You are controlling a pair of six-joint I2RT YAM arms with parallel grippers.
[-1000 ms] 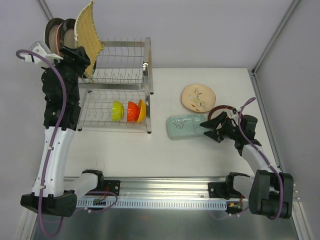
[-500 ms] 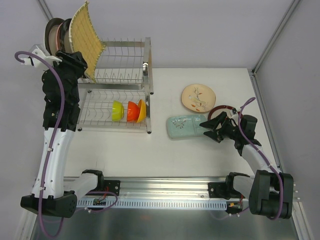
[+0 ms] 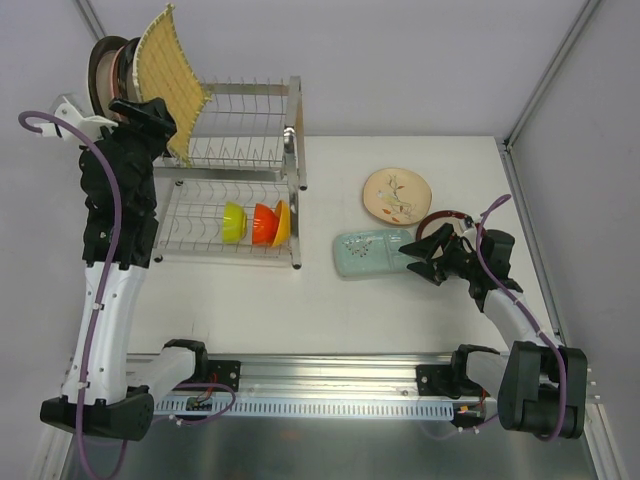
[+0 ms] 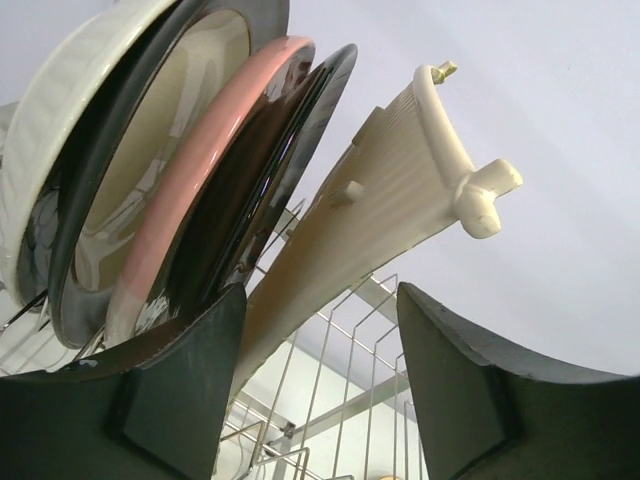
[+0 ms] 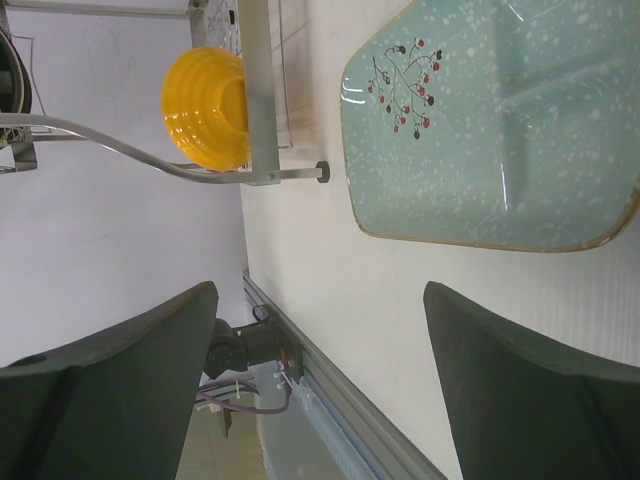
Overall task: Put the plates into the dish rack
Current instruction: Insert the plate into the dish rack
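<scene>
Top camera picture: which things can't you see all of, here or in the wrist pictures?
- Red-rimmed round plate: top view, mostly under the right gripper; pattern hidden.
- Pale teal rectangular dish: right wrist view, cut off by the right edge.
- Round plates in the silver wire dish rack: top view, faces hidden behind the yellow woven square plate.

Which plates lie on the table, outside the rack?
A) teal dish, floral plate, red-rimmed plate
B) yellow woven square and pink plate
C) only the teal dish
A: the teal dish, floral plate and red-rimmed plate lie on the table, right of the dish rack.
</scene>
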